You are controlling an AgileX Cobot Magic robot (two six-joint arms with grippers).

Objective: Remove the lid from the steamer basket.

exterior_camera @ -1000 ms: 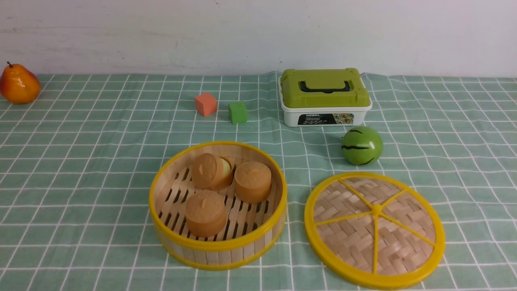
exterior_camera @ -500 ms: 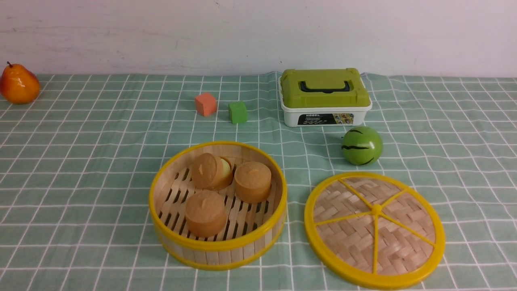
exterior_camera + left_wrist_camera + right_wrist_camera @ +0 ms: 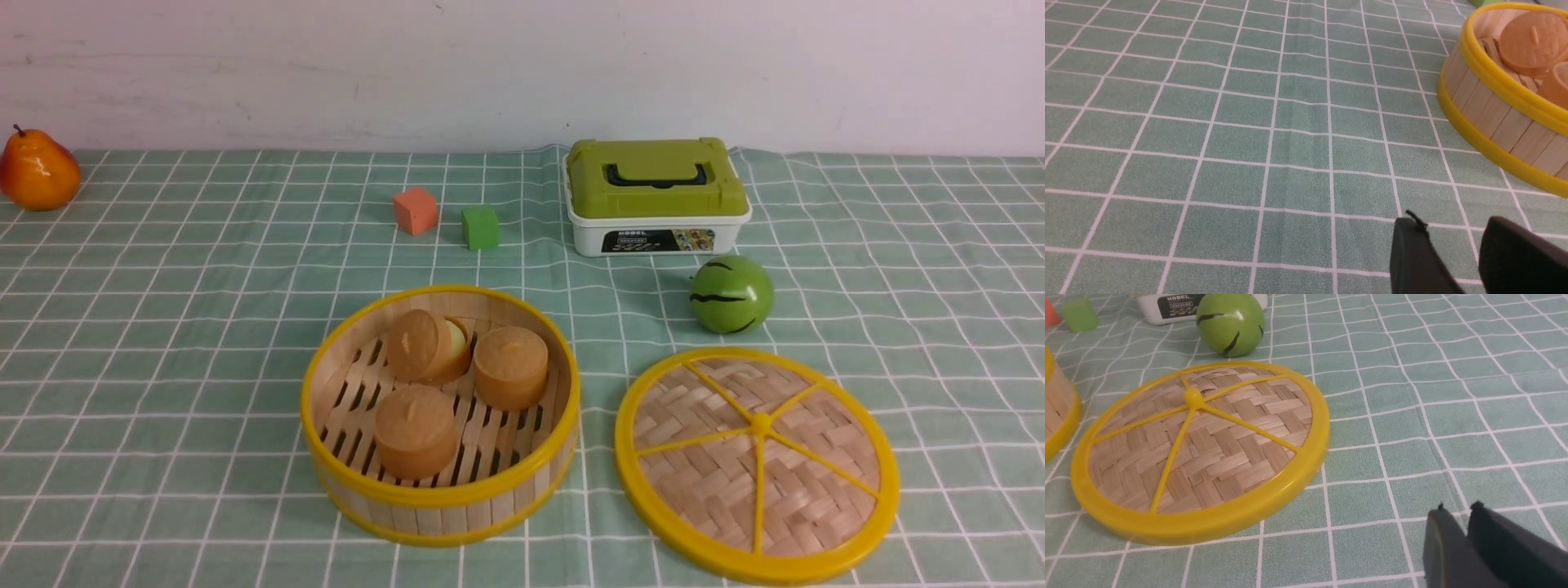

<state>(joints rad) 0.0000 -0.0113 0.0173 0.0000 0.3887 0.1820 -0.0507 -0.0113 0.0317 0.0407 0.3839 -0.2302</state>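
Note:
The steamer basket (image 3: 441, 513) stands uncovered at the front middle of the checked cloth, with three tan buns (image 3: 416, 429) inside. The lid (image 3: 757, 465) lies flat on the cloth just right of the basket, apart from it. Neither gripper shows in the front view. In the left wrist view my left gripper (image 3: 1453, 222) hangs over bare cloth with a gap between its fingers, empty, and the basket (image 3: 1494, 114) is off to one side. In the right wrist view my right gripper (image 3: 1457, 509) is shut and empty over bare cloth beside the lid (image 3: 1208, 449).
A white box with a green lid (image 3: 657, 196) stands at the back. A green striped ball (image 3: 731, 294) sits just behind the lid. An orange cube (image 3: 415, 210) and a green cube (image 3: 481, 226) lie behind the basket. A pear (image 3: 37, 171) is far back left.

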